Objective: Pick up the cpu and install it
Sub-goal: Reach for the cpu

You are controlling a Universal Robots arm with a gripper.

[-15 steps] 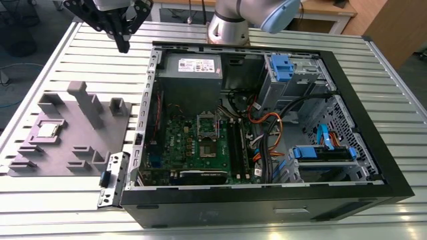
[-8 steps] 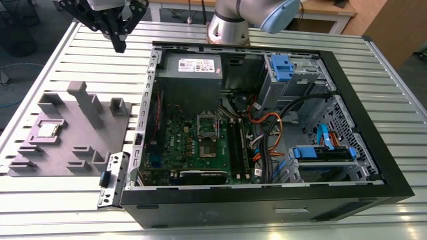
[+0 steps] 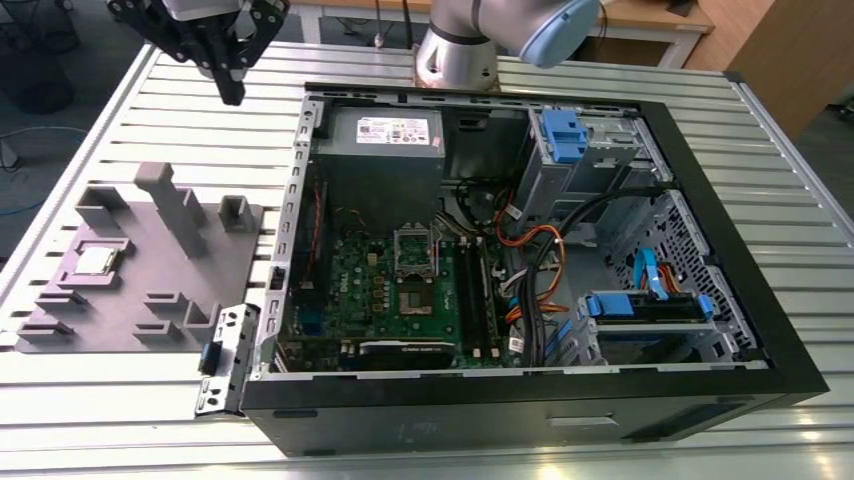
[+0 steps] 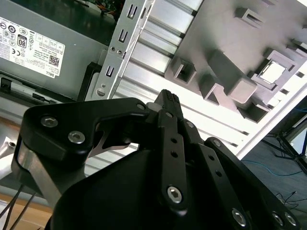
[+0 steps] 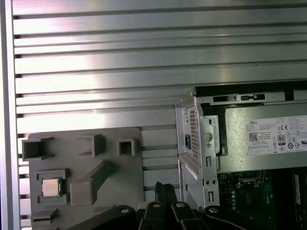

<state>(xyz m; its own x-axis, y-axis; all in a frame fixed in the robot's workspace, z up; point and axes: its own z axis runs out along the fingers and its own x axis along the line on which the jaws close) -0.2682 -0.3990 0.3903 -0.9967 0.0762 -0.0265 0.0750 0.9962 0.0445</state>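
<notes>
One flat square silvery-metal cpu (image 3: pixel 94 260) is lying in one grey moulded tray (image 3: pixel 234 270); one black gripper (image 3: pixel 234 95) is hovering closed, empty.

Gripper (image 3: pixel 230 90), upper left of the exterior view, upper body cut off by the frame edge; arm (image 3: pixel 487 45), top centre, likewise cut off; grey tray (image 5: pixel 129 182), near edge hidden behind the gripper in the first wrist view; cpu (image 3: pixel 94 261), markings too small to tell.
</notes>
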